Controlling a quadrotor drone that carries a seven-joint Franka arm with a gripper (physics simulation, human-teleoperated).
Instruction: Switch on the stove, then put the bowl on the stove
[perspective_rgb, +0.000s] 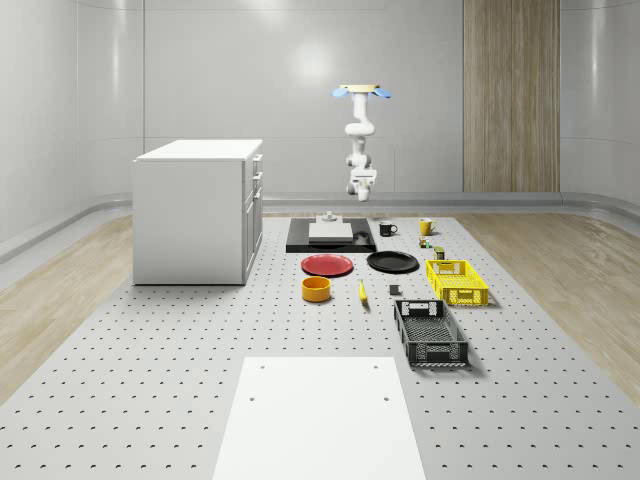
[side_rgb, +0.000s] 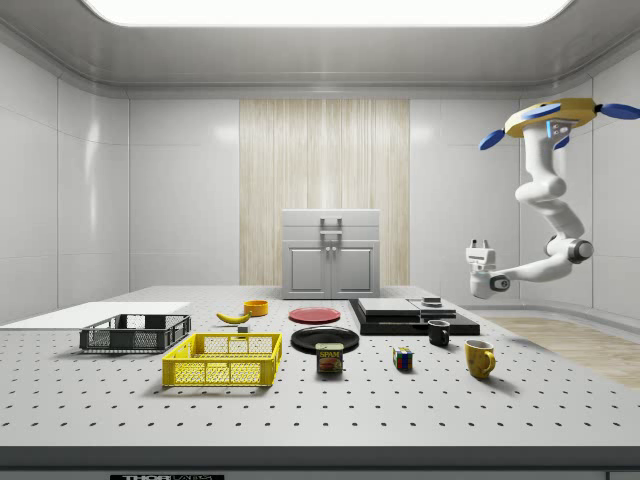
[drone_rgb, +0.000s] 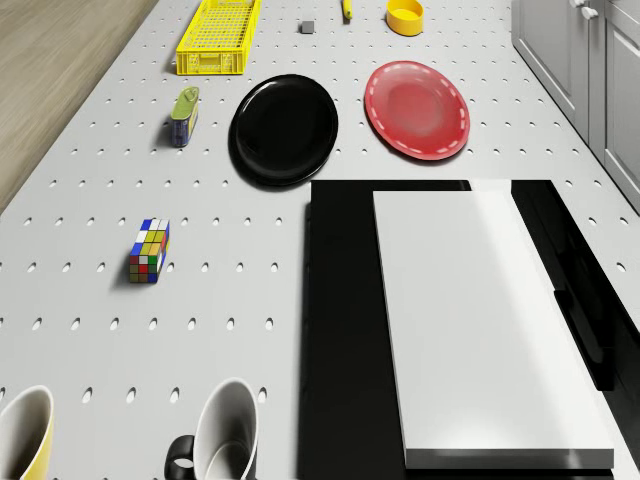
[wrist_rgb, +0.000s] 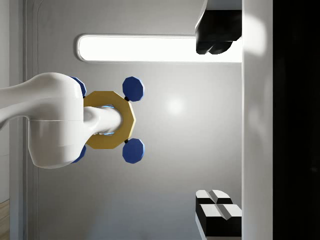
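The hand (side_rgb: 480, 243) hangs in open air with its fingers (wrist_rgb: 215, 35) apart and nothing between them. In the side view it points upward, toward the drone (side_rgb: 560, 115), not at the work below. It sits above and just past the far end of the stove (perspective_rgb: 300, 243), as the whole-scene view shows. The drone hovers high over the surface (perspective_rgb: 150, 380) beyond that same end, with the arm folded down beneath it. The stove is a black slab carrying a pale flat plate (drone_rgb: 480, 320). A small raised piece (perspective_rgb: 326, 216) stands on that plate and may be the switch, though this cannot be told for sure. The bowl (perspective_rgb: 317, 289), yellow-orange, rests on the surface well apart from the hand, on the near side of the stove just beside a red plate (perspective_rgb: 328, 264). Switching on looks like the step in hand, and it appears not yet begun. To do it well, the wrist should first turn so the fingers face down. The hand can then come down slowly over the switch, with the drone held steady so that sway does not smear the push. A black mug (perspective_rgb: 387, 229) stands close to the stove's edge, so the descent should keep inside the slab's outline. The bowl comes afterwards.
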